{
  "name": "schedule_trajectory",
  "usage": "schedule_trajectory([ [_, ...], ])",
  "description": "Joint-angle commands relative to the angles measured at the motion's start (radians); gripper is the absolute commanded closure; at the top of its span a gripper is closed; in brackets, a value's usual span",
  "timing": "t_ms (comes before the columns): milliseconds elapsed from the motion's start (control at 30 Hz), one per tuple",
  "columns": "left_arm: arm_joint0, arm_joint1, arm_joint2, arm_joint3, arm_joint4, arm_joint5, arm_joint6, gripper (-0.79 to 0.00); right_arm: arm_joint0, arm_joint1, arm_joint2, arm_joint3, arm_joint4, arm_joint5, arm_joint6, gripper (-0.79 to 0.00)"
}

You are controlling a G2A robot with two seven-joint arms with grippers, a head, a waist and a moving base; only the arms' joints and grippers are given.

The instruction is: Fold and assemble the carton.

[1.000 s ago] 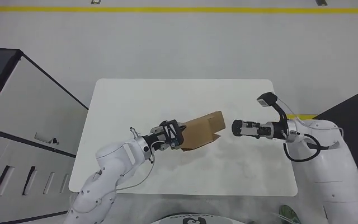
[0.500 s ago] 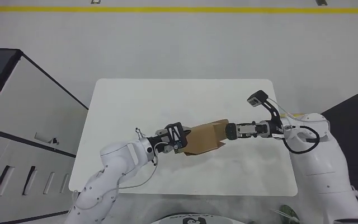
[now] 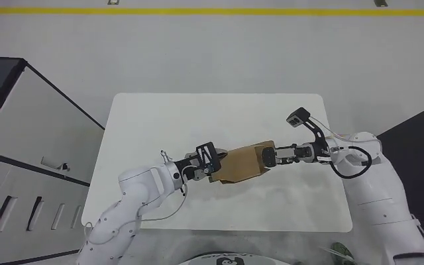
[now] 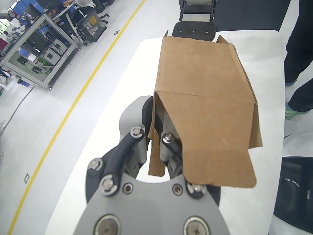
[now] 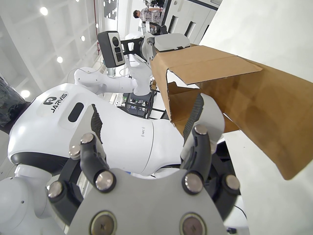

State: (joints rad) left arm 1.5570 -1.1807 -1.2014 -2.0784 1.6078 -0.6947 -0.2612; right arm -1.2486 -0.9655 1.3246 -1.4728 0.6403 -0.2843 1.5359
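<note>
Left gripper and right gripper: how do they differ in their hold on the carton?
The left gripper is shut on a wall of the carton; the right gripper is open and grips nothing. The left gripper's fingers lie on both faces of the cardboard; the right gripper has one finger at the carton's open end, the other free. Both are at the carton, one at each end.

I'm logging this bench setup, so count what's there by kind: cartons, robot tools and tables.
Carton: 1
Tools: 2, the left tool and the right tool
Table: 1
Total: 4
</note>
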Motion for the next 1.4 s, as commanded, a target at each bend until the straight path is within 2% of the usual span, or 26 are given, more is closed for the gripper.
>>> schedule_trajectory([
  [0,-0.003,0.001,0.001,0.003,-0.007,0.006,-0.004,0.0,0.002,0.001,-0.007,0.004,0.001,0.0,0.0,-0.619],
  [167,-0.009,0.002,0.004,0.006,-0.022,0.024,-0.007,0.0,0.008,0.004,-0.028,0.013,-0.008,0.0,0.0,-0.579],
  [300,-0.015,0.004,0.008,0.009,-0.025,0.024,-0.008,0.0,0.015,0.006,-0.047,0.019,-0.023,-0.006,-0.006,-0.477],
  [367,-0.018,0.005,0.011,0.013,-0.03,0.026,-0.009,0.0,0.019,0.006,-0.055,0.024,-0.023,-0.007,-0.007,-0.493],
  [467,-0.023,0.006,0.015,0.019,-0.036,0.029,-0.016,0.0,0.027,0.007,-0.066,0.028,-0.024,-0.009,-0.009,-0.425],
  [600,-0.03,0.007,0.021,0.021,-0.04,0.038,-0.026,0.0,0.034,0.009,-0.081,0.027,-0.04,-0.019,-0.019,-0.4],
  [933,-0.045,0.011,0.036,0.033,-0.05,0.041,-0.039,0.0,0.042,0.013,-0.109,0.03,-0.055,-0.064,-0.064,-0.197],
  [1367,-0.063,0.017,0.046,0.047,-0.077,0.035,-0.056,0.0,0.054,0.016,-0.151,0.028,-0.123,-0.124,-0.124,-0.222],
])
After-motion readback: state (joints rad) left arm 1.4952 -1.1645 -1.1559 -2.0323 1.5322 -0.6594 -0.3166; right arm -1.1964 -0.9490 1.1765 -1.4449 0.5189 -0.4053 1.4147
